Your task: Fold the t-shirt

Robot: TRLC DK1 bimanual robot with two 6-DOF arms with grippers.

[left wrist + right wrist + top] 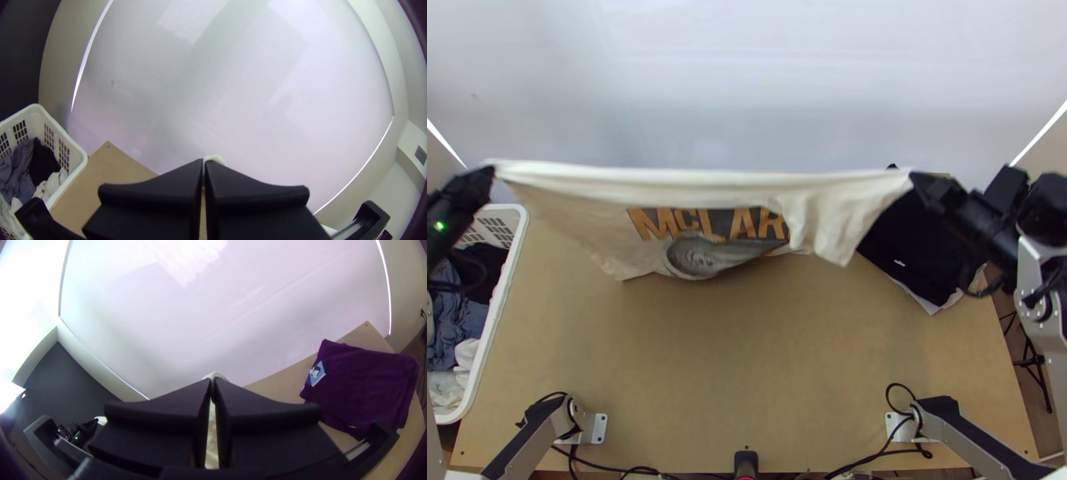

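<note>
Left hand (490,171) and right hand (914,179) are each closed nearly all the way, with a bit of cream cloth from the t-shirt (715,186) pinched at the very tips. The t-shirt is slung between them above the far part of the desk (747,360), its upper edge pulled almost straight, the rest drooping below with the lower part curled; whether that part touches the desk I cannot tell. To the right, folded dark clothes (899,240) lie on the desk, and at the left is a white basket (505,276) of loose laundry (475,316).

I judge this to be the spreading step, with no fold made yet. Next, both hands should bring the cloth down together while drawing it over the desk, so that the curled part opens out flat before they let go. With so little cloth in each grip, pulling harder could free a corner; lowering straight down may leave the body rumpled underneath.
</note>
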